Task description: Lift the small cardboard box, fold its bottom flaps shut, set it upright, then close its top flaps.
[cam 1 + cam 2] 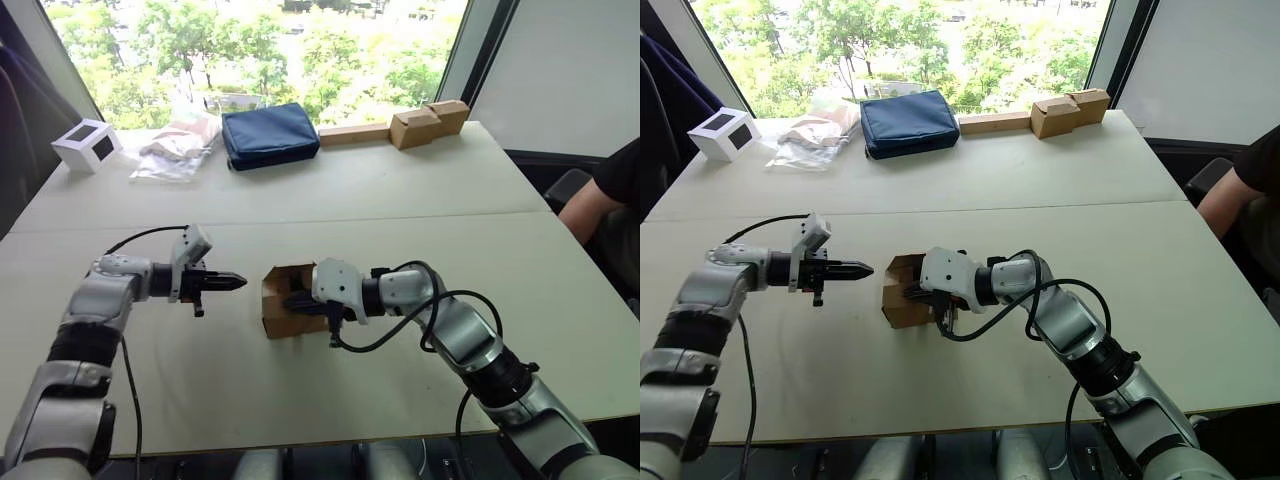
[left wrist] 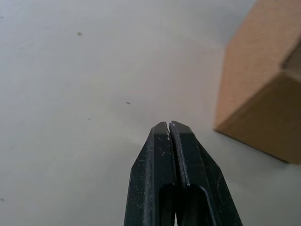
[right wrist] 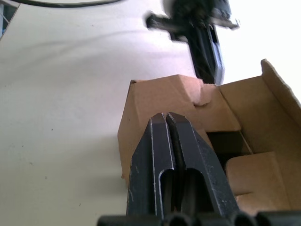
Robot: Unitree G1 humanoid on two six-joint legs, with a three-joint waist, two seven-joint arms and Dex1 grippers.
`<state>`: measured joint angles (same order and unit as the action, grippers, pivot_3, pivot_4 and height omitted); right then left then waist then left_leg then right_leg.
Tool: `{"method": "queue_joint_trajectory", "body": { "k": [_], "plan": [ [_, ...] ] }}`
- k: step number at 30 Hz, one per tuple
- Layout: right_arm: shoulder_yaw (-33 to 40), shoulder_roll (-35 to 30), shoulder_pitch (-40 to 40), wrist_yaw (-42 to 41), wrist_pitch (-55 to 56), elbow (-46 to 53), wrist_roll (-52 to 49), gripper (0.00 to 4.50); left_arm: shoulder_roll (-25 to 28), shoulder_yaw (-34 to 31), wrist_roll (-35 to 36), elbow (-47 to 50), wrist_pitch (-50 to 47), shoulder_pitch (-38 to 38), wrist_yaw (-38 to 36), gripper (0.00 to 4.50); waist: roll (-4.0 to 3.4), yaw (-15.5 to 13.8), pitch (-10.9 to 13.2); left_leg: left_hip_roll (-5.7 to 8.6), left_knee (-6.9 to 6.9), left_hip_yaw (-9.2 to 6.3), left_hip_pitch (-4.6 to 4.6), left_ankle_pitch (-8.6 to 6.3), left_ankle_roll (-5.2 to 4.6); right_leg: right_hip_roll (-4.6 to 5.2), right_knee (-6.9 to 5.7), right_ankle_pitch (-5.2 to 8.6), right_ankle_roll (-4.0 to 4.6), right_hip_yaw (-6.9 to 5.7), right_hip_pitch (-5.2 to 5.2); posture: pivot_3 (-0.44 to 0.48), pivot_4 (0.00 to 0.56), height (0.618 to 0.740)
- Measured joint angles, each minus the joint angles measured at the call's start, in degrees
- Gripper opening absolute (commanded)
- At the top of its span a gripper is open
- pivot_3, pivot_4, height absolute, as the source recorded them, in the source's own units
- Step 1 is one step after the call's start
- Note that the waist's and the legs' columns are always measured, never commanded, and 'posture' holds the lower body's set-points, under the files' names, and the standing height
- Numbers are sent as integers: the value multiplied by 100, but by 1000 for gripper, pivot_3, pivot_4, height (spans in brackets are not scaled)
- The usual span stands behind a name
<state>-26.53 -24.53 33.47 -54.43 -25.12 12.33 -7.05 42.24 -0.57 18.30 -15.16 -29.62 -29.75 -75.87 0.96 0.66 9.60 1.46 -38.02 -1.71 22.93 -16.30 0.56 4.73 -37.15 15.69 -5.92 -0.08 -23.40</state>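
Note:
The small cardboard box (image 1: 280,303) stands at the middle of the table, its open end facing up. At that end one notched flap (image 3: 188,106) is folded inward, another flap (image 3: 256,174) lies partly in, and a third (image 3: 282,89) stands out; I cannot tell whether these are the bottom flaps or the top flaps. My right gripper (image 3: 167,115) is shut, its fingers resting against the folded flap at the opening. My left gripper (image 1: 240,283) is shut too, pointing at the box's closed side from a short gap away, with nothing in it.
Along the far edge stand a white box with a black window (image 1: 88,145), a clear plastic bag (image 1: 175,150), a blue pouch (image 1: 270,133) and a long tan block of joined boxes (image 1: 400,128). A person's arm (image 1: 600,200) shows at the right edge.

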Motion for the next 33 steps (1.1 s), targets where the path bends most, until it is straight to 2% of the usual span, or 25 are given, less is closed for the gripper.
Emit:
{"method": "queue_joint_trajectory", "body": {
  "k": [4, 9, 15, 28, 33],
  "plan": [
    [12, 7, -17, -25, 40, -46, -19, 0, 235, -600, 832, 1778, -1123, 588, 394, 32, 2, -16, -1, 3, -1, -6, -1, -1, 1, 10, 2, 0, 0, -1, 7, 0, 150, 737],
    [35, 3, -24, -97, 182, -203, -46, 0, 260, -736, 1414, 3088, -1796, 1027, 871, 32, 1, 15, -1, 2, 3, -4, -7, 0, 1, 4, 2, 0, 1, 1, 6, 0, 150, 737],
    [127, 25, 6, -108, 243, -368, -48, 0, 126, -560, 1498, 3263, -1865, 1200, 1277, 32, 0, 6, -1, 0, 4, -3, -9, 1, 2, -4, 2, 0, 1, -3, 8, 0, 150, 737],
    [256, 108, 30, 5, 221, -401, -50, 0, 183, 4, 1421, 3147, -1462, 1281, 1228, 32, 1, 7, -1, 1, 5, -1, -9, 1, 3, -2, 4, 1, 2, -3, 6, 0, 150, 737],
    [871, 164, 291, -80, -286, -252, -748, 0, 242, 192, 1274, 3045, -1201, 1204, 1183, 32, -1, 3, 0, 1, 5, -1, -9, 1, 3, 1, 5, 0, 2, -3, 7, 0, 150, 737]
  ]
}}
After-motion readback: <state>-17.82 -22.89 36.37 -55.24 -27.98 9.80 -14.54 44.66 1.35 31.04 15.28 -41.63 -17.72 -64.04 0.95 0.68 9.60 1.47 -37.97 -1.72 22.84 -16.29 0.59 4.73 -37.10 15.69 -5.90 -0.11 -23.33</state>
